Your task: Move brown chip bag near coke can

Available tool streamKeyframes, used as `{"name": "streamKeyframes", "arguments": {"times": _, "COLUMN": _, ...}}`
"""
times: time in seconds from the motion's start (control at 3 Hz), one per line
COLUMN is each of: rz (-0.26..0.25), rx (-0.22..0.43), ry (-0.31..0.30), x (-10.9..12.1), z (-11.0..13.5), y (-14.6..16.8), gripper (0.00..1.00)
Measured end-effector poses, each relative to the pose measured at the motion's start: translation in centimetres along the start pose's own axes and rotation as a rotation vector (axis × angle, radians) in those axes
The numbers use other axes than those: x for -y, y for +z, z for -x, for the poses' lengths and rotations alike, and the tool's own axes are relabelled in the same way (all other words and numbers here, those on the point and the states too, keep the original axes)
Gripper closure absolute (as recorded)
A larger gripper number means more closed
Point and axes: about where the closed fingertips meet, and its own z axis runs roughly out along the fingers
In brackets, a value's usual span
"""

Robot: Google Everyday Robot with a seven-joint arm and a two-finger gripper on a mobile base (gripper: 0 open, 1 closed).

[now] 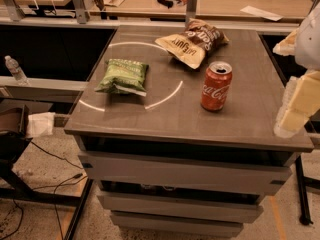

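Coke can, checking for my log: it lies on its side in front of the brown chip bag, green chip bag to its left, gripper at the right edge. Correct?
One error: the camera view shows the coke can standing upright, not on its side. The rest holds: brown chip bag behind it, green chip bag to its left, gripper at the picture's right edge.

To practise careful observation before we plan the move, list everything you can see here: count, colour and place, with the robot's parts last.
brown chip bag: one, dark brown with cream end, back of table, just behind the can
coke can: one, red, upright, right of centre
green chip bag: one, green, left side of table
table: one, grey, centre of view
water bottle: one, clear, far left
cables: several, black, floor lower left
pincer: one, cream, right edge of view, touching no item
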Motion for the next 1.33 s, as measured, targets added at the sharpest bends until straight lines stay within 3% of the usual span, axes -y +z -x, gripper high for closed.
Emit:
{"name": "streamKeyframes", "arguments": {"times": 0.67, "rz": -0.009, "rx": 0.019, "ry": -0.013, "x": 0.4, "z": 0.5, "y": 0.3, "gripper": 0.00}}
{"name": "streamKeyframes", "arguments": {"times": 1.0, "rz": -0.021, "rx": 0.043, "ry": -0.003, "x": 1.6, "z": 0.7, "y": 1.2, "gripper": 0.00}}
{"name": "streamKeyframes", "arguments": {"times": 1.33, "rz": -0.031, "rx": 0.026, "ry": 0.027, "x": 4.4, "z": -0.1, "y": 2.8, "gripper": 0.00}}
